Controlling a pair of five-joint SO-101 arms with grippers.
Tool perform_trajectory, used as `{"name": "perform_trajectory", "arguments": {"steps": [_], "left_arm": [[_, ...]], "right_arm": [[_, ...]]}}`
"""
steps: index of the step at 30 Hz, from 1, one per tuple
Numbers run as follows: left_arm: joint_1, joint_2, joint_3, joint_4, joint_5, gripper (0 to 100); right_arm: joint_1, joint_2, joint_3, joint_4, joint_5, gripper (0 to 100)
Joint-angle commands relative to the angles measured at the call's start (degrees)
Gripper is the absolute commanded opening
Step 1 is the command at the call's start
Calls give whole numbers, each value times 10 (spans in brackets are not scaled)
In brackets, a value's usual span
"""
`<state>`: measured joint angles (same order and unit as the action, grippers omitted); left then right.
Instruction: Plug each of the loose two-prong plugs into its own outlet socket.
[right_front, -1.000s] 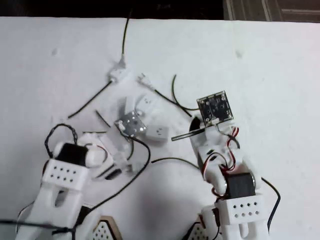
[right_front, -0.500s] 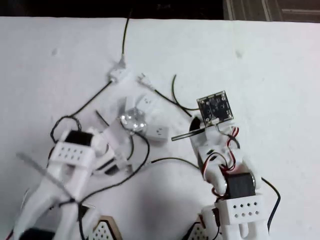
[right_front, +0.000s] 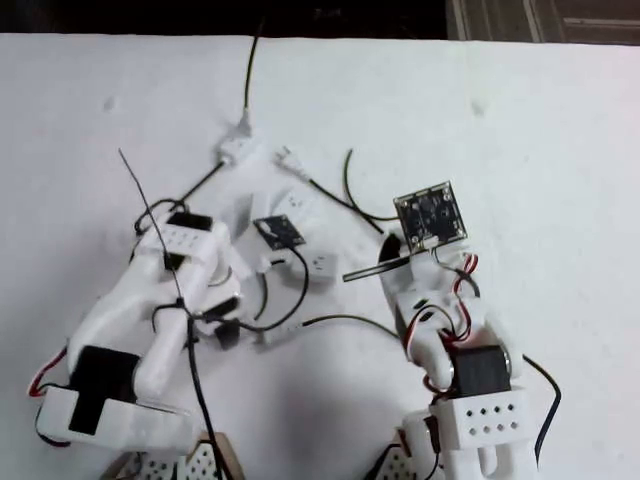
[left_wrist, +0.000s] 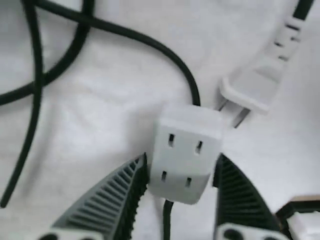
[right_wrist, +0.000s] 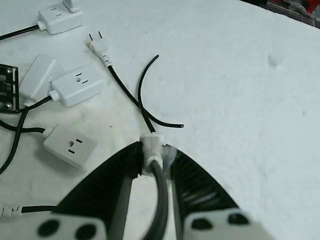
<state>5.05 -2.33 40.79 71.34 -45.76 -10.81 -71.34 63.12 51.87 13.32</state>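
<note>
My left gripper (left_wrist: 182, 161) is shut on a white outlet socket (left_wrist: 184, 150), one ribbed finger (left_wrist: 127, 187) against each side. A white two-prong plug (left_wrist: 256, 89) lies beside it, its prongs just at the socket's edge. My right gripper (right_wrist: 153, 150) is shut on a white plug (right_wrist: 151, 146) with a black cord, held low over the table. From above, two more sockets (right_front: 296, 206) (right_front: 320, 265) lie between the arms. A loose plug (right_front: 288, 158) rests farther back. Near it, another socket (right_front: 238, 150) has a plug in it.
Black cords (right_front: 352, 205) loop across the table's middle and under both arms. The left arm's body (right_front: 150, 300) stretches over the near left of the table. The white table (right_front: 540, 130) is bare at the right and far back.
The left arm has swung its body up and farther onto the table, while its wrist camera stayed over the sockets. The right arm has not moved.
</note>
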Motion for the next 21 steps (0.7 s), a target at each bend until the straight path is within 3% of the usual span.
{"name": "perform_trajectory", "arguments": {"steps": [1,4,11,16,21], "left_arm": [[7,1,-22,9,-3,76],[6,-2,-25,8,-2,25],[-54,-26,-54,-17,-1,23],[-58,-15,-44,-33,8,23],[-46,16,-40,-45,29,100]], "right_arm": [[-2,1,-5,-1,5,18],[-2,1,-5,-1,5,18],[-2,1,-5,-1,5,18],[-2,1,-5,-1,5,18],[-5,1,-5,0,5,18]]}}
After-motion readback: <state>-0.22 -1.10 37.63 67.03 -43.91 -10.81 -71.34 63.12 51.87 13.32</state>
